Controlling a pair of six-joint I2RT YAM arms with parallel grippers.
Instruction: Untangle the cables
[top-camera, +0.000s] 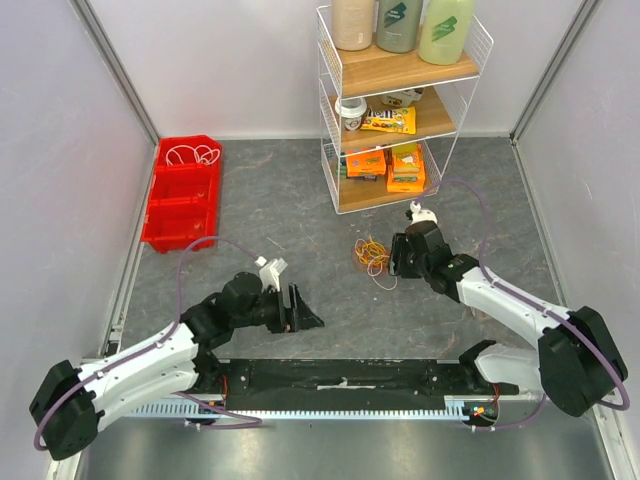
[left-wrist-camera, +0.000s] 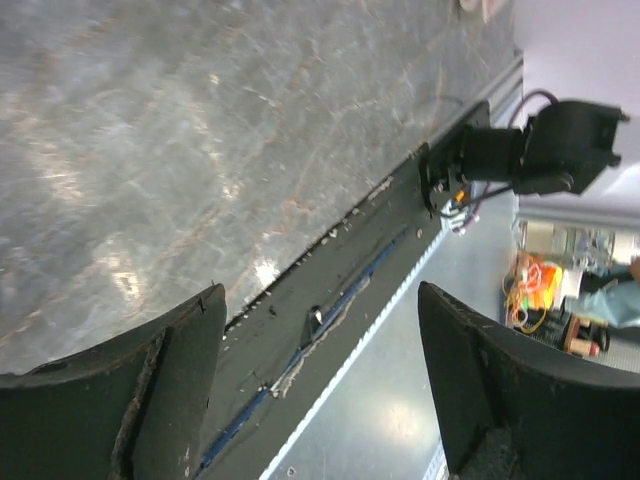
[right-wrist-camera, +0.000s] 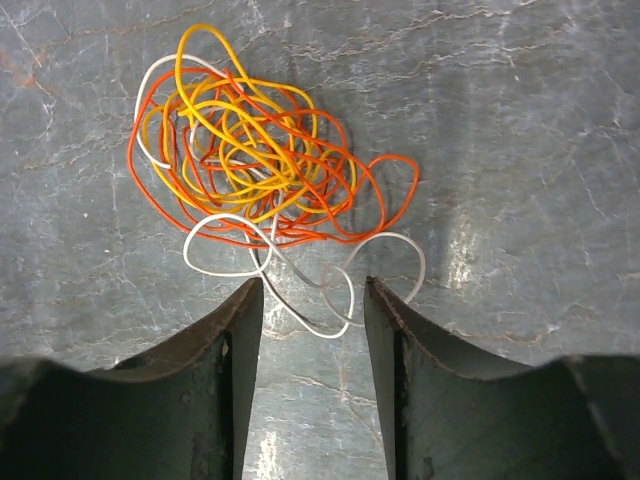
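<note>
**From above.** A tangle (top-camera: 372, 256) of thin, springy wires in orange, yellow and white lies in loose loops on the grey, marble-veined table (top-camera: 250, 190). Just behind the tangle stands a white wire rack (top-camera: 328, 100) with wooden shelves. It holds three plastic bottles (top-camera: 400, 25) on top, a round pot (top-camera: 351, 112) and a yellow packet (top-camera: 390, 121) in the middle, and orange boxes (top-camera: 388, 167) at the bottom. Well to the left of the tangle sits a red plastic bin (top-camera: 175, 215) with three compartments, and the farthest one holds a white coil (top-camera: 193, 155). The right gripper (top-camera: 392, 262) is just beside the tangle, on its right. The left gripper (top-camera: 303, 310) is well apart from it, nearer and to the left.

**Left wrist.** The left gripper (left-wrist-camera: 322, 300) has dull black, curved jaws that stand wide apart with nothing between them. Below them are the glossy table and a scuffed black strip (left-wrist-camera: 360, 250).

**Right wrist.** The tangle (right-wrist-camera: 250, 150) is a dense knot of yellow inside wider orange rings, with white loops trailing out. The right gripper (right-wrist-camera: 312, 290) points at it with its jaws partly apart and clamped on nothing. One white loop lies in the gap between the tips. I cannot tell whether the tips touch it.
</note>
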